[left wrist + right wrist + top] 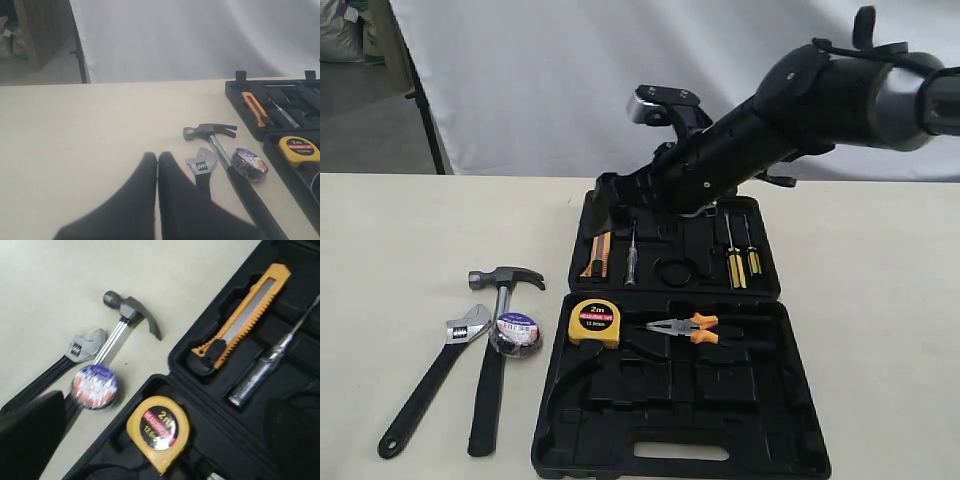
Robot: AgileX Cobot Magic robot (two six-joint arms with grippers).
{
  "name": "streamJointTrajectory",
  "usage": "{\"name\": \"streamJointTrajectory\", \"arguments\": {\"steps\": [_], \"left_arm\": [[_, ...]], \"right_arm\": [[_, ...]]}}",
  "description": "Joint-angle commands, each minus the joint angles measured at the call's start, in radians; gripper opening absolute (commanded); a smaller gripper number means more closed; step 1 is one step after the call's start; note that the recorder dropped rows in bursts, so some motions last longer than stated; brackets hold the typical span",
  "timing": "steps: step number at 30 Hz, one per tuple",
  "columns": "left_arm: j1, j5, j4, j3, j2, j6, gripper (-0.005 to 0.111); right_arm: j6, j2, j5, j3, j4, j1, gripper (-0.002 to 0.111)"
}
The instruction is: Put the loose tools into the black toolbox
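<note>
On the left part of the table (880, 300), toward the near edge, the three loose tools lie outside the case. The adjustable wrench (428, 385) is leftmost, its silver jaw pointing to the far edge and its black handle running toward the near-left corner. Just beside it lies the claw hammer (492, 370), head toward the far edge. The small tape roll (516, 331) sits against the hammer's shaft, between hammer and case.

The left gripper (157, 161) hovers away from the wrench head, fingers pressed together with nothing between them.

The black toolbox (770, 400) lies open in the middle of the table, its handle slot at the near edge. Its near half holds a yellow tape measure (595, 322) and orange-handled pliers (685, 327). The far half holds an orange utility knife (598, 255), a slim tester screwdriver (631, 255) and two yellow-handled screwdrivers (740, 262).

The right arm reaches in from the far-right side, and the right gripper (625, 192) hangs over the far half's left end. Its fingers are wide apart.
</note>
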Motion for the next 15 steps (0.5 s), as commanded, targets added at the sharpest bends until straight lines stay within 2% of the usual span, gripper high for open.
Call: {"name": "streamJointTrajectory", "arguments": {"steps": [1,5,8,11,15], "left_arm": [[0.004,0.001,-0.002,0.003,-0.003,-0.008,0.001],[0.004,0.001,-0.002,0.003,-0.003,-0.008,0.001],[0.004,0.001,-0.002,0.003,-0.003,-0.008,0.001],[0.004,0.001,-0.002,0.003,-0.003,-0.008,0.001],[0.004,0.001,-0.002,0.003,-0.003,-0.008,0.001]], "right_arm": [[-0.104,-0.005,0.035,-0.001,0.001,0.093,0.105],[-0.151,0.001,0.004,-0.001,-0.012,0.177,0.105],[-0.214,0.035,-0.053,-0.003,-0.107,0.274,0.105],[-0.230,0.063,-0.114,-0.013,-0.197,0.312,0.105],[-0.223,0.143,-0.164,-0.067,-0.227,0.324,0.105]]}}
